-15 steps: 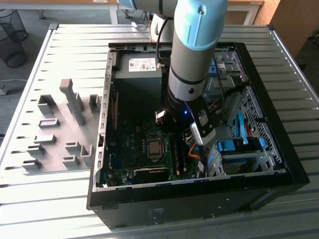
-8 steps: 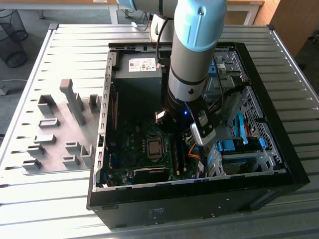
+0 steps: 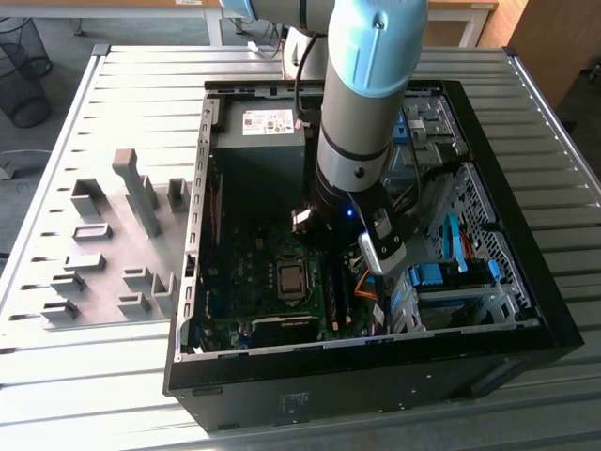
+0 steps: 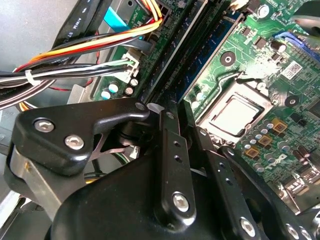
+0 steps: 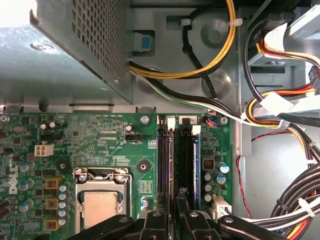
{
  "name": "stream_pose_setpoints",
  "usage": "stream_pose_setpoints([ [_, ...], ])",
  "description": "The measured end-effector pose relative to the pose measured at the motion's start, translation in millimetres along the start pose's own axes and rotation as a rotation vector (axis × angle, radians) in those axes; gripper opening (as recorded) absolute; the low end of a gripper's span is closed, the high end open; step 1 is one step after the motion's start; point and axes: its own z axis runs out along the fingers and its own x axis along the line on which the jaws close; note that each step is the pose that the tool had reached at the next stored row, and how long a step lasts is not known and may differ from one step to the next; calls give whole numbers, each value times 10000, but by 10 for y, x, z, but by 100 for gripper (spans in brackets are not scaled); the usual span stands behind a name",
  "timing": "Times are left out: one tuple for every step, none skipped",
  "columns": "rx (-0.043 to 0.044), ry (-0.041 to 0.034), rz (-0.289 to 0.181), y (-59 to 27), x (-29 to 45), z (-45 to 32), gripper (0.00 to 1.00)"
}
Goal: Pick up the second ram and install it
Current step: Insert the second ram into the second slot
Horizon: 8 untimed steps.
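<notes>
Inside the open computer case, the end effector hangs over the motherboard's memory slots, its grip impossible to tell, where the second ram stands on edge, a light, stiff, fragile stick, best held by its long edges.

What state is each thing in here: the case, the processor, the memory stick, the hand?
computer case: open, side panel off, lying flat.
processor: in its socket, no cooler on it.
second ram: standing edge-on along a memory slot; cannot tell whether it is fully seated.
hand: low inside the case, over that slot.
</notes>
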Motion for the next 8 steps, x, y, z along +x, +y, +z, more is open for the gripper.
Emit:
stream_pose_setpoints([
  [0, 0, 0, 1, 0, -17, 21],
  [-1, -1, 0, 2, 0, -40, 21],
  [-1, -1, 0, 3, 1, -64, 21],
  [-1, -1, 0, 5, 1, -90, 21],
  [1, -1, 0, 6, 1, -119, 21],
  [3, 0, 0, 7, 1, -147, 21],
  [3, 0, 0, 8, 1, -161, 21],
  [3, 1, 0, 8, 1, -169, 21],
])
